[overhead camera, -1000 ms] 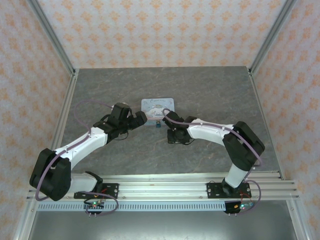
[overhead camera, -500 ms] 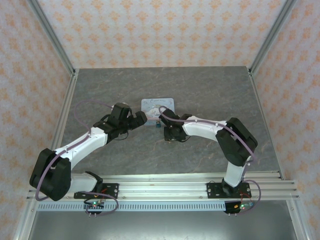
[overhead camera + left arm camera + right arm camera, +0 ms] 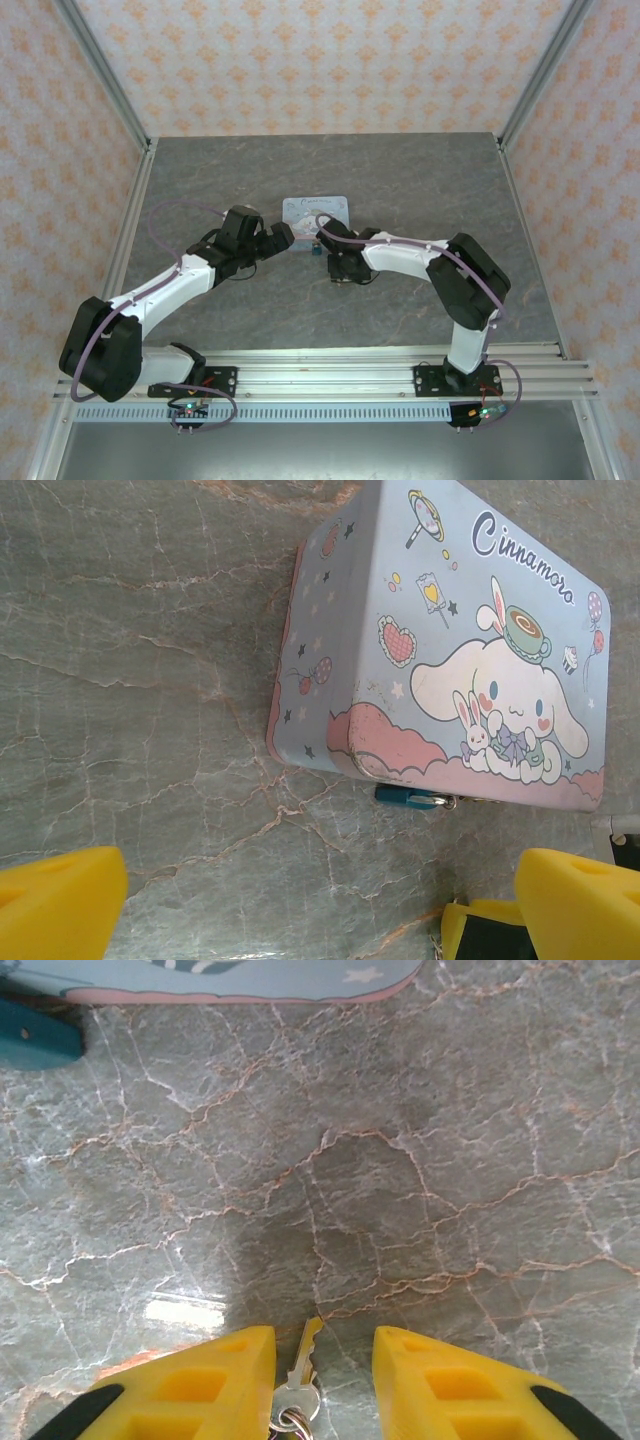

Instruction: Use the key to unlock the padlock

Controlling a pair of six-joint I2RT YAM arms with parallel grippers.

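The teal-blue padlock (image 3: 405, 796) hangs at the front wall of the cartoon tin (image 3: 450, 650), its metal shackle through the latch. It shows as a teal block (image 3: 35, 1040) at the upper left of the right wrist view and as a speck (image 3: 314, 249) from above. The key (image 3: 306, 1355), on a ring, lies flat between my right gripper's (image 3: 322, 1375) yellow fingers, close to the left finger (image 3: 190, 1390); the jaws are apart and not clamped on it. My left gripper (image 3: 320, 910) stands wide open just left of the tin, holding nothing.
The tin (image 3: 317, 212) sits mid-table with both grippers, left (image 3: 283, 235) and right (image 3: 327, 236), crowded at its front edge. A yellow-and-black part of the right gripper (image 3: 480, 930) enters the left wrist view. Bare marble table (image 3: 420, 190) lies all round.
The right arm has shifted slightly left, bringing its gripper a little closer to the padlock and the tin's front. The left arm has not moved.
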